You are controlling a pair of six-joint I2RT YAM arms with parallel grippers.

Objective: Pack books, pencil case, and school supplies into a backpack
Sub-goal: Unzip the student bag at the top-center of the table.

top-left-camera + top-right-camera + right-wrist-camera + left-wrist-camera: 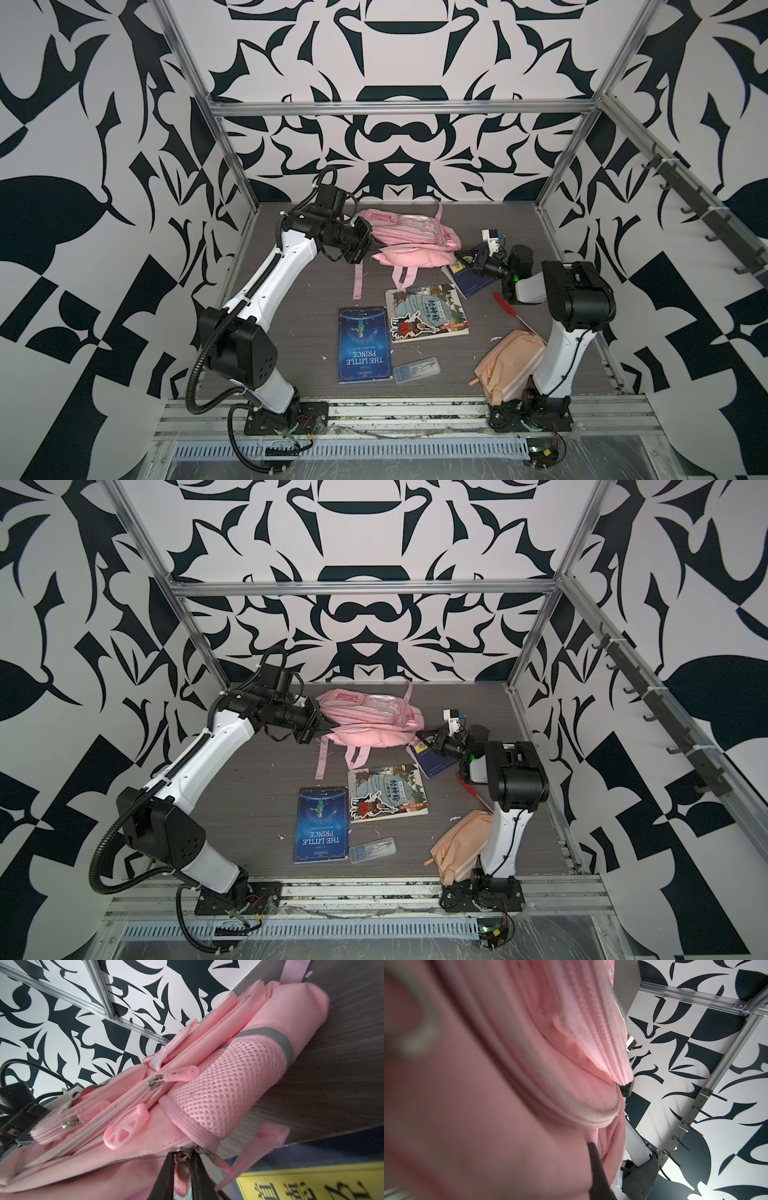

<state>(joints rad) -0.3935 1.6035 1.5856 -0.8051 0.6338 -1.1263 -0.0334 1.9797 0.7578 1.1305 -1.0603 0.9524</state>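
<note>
The pink backpack [411,241] [365,721] is at the back of the table, held up at one end. My left gripper [368,245] is shut on fabric at its left end; the left wrist view shows one dark finger [660,1172] pressed into pink cloth. At its right end, my right gripper [182,1155] is closing on a pink zipper pull [182,1178]. The blue book [365,345], the illustrated book [426,311] and the navy book [469,280] lie in front. The clear box of school supplies [416,370] sits beside the blue book. The peach pencil case [509,361] leans against my right arm's base.
A red-handled tool [513,311] lies between the navy book and the pencil case. A loose pink strap [358,278] trails forward from the backpack. A small white camera sits on my right gripper. Metal frame posts edge the table.
</note>
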